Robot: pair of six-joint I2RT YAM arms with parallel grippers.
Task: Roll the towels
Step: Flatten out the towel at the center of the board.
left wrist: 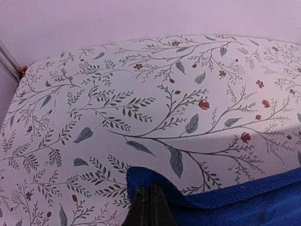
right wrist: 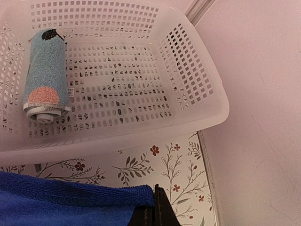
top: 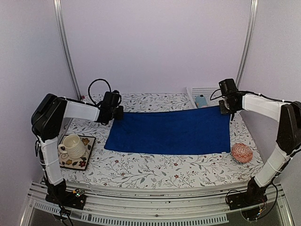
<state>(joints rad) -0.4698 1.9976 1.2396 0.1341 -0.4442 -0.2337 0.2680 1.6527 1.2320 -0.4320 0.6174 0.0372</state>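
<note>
- A white cup (top: 73, 145) stands on a square flowered tile (top: 84, 157) at the left edge of the worktop (top: 141, 172), which has a cover printed with leaves and small red flowers.
- The left gripper (left wrist: 150, 206) has its fingers pressed together on the far left corner of the royal-blue towel (top: 169, 132). The hem curls up a little where it is pinched.
- This towel is held up by its two far corners, unrolled, over the middle of the worktop. It is a long, flat rectangle with its long side running left to right, plain deep blue with a fine looped weave.
- Beyond its far right corner, a white perforated basket (right wrist: 188, 117) sits against the back wall.
- Inside the basket, toward its left side, the light-blue towel (right wrist: 44, 75) lies on its side, rolled into a short, tight cylinder. It shows a pink-orange patch, a dark mark and a white spiral at the end.
- The right gripper (right wrist: 154, 213) is clamped on the far right corner of the royal-blue towel, just in front of the basket.
- A round pink-red patterned ball (top: 241, 153) rests near the towel's near right corner, apart from it.
</note>
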